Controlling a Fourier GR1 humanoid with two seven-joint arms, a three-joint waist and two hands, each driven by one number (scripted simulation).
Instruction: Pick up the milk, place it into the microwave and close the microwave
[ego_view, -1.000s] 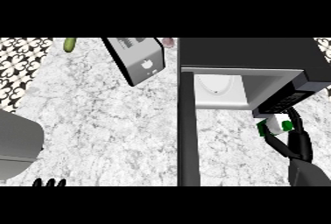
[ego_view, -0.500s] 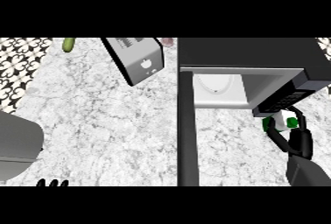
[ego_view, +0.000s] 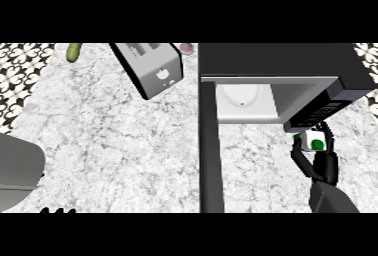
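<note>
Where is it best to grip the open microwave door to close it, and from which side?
Judging by its pose, push the microwave door, which stands open edge-on toward the viewer, near its free lower end from its left face; the hinge is by the microwave.

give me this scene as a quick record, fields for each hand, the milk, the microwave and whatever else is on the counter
right hand: black hand, fingers curled round the milk, just below the microwave's control panel
left hand: only black fingertips at the lower left edge
milk: white carton with green patches, held, not yet inside
microwave: black box, door open, white cavity visible
toaster: silver, tilted, upper middle
cucumber: green, upper left
counter: grey-white marble
</note>
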